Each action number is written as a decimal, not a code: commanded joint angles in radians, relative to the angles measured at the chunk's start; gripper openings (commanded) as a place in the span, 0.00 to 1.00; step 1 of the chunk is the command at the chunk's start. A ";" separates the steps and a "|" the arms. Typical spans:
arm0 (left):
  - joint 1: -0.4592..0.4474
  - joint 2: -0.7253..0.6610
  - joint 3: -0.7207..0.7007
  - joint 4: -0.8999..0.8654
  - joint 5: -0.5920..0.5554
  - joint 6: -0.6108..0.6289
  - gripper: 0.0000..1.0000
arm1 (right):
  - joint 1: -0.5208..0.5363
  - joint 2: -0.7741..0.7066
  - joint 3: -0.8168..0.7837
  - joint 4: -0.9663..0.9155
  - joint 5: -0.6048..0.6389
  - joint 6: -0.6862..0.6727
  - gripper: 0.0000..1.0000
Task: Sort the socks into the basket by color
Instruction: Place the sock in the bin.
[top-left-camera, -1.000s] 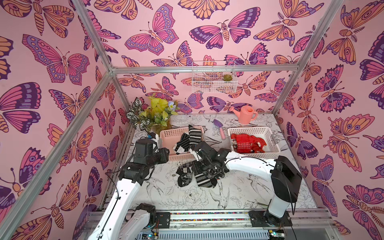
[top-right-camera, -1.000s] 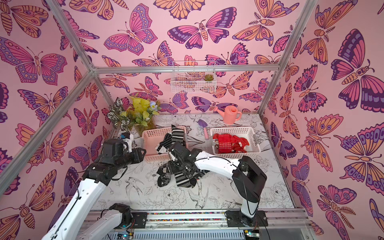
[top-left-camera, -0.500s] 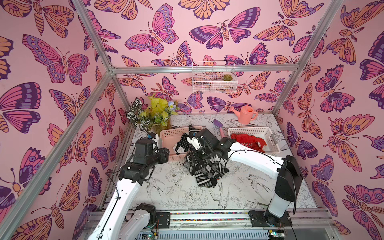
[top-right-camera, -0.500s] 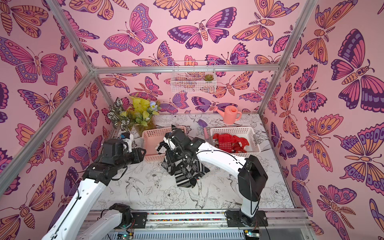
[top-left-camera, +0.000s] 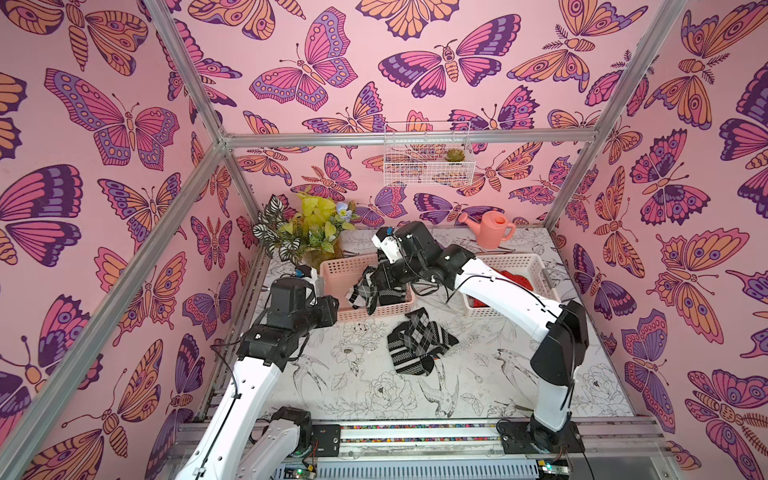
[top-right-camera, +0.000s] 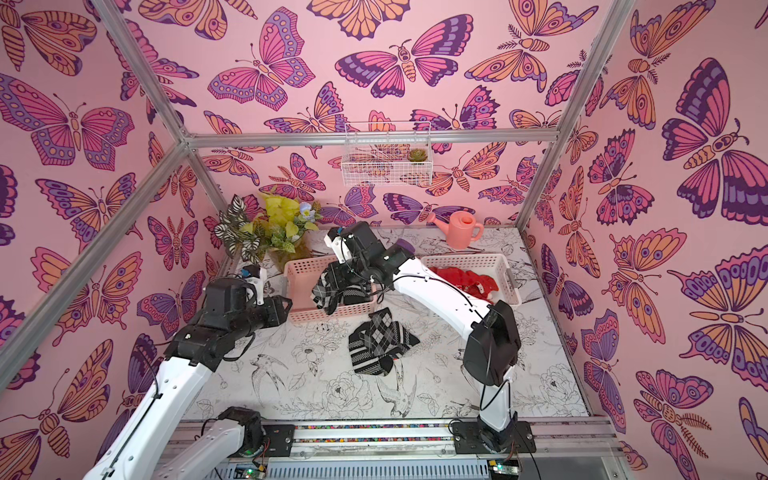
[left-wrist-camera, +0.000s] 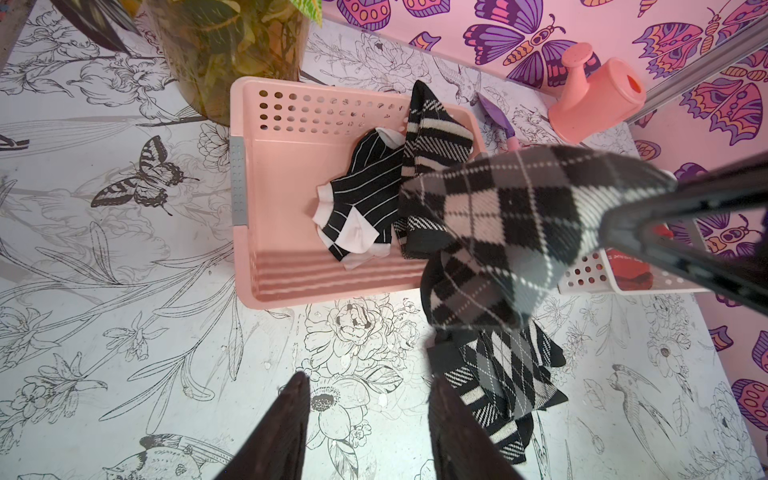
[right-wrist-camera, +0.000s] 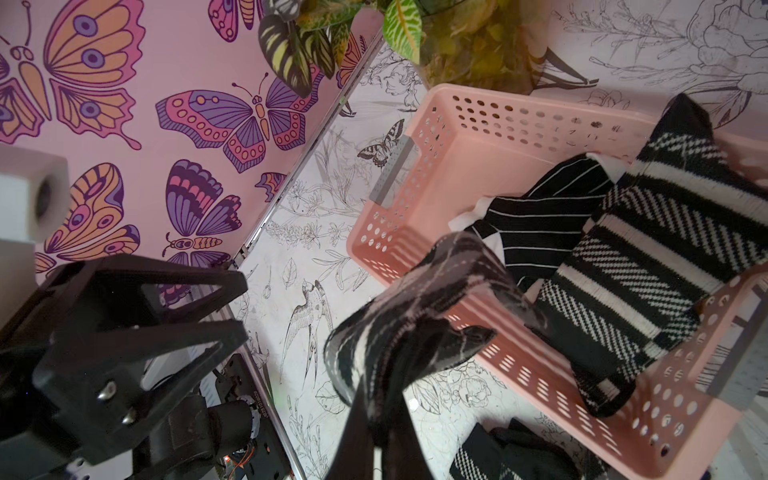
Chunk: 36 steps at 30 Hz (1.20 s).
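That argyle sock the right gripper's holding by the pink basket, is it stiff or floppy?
Probably floppy: the argyle sock droops and folds below the right gripper. Likely light, since one pinch carries it. Released, it should crumple in place rather than roll.

From high at the front, my two top views look down on nearly the same scene: the whole desk (top-left-camera: 361, 399), both arms, the back wall. Each wrist camera sits close, facing down; both share the pink basket (left-wrist-camera: 282, 187), from different angles.
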 joint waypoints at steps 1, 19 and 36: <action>-0.002 -0.010 -0.020 -0.017 -0.003 0.015 0.49 | -0.024 0.054 0.074 -0.028 -0.039 -0.017 0.00; -0.003 -0.015 -0.020 -0.019 -0.010 0.018 0.49 | -0.031 0.296 0.250 0.038 -0.106 0.045 0.00; -0.003 -0.003 -0.021 -0.018 -0.007 0.016 0.49 | -0.031 0.480 0.388 0.085 -0.168 0.093 0.00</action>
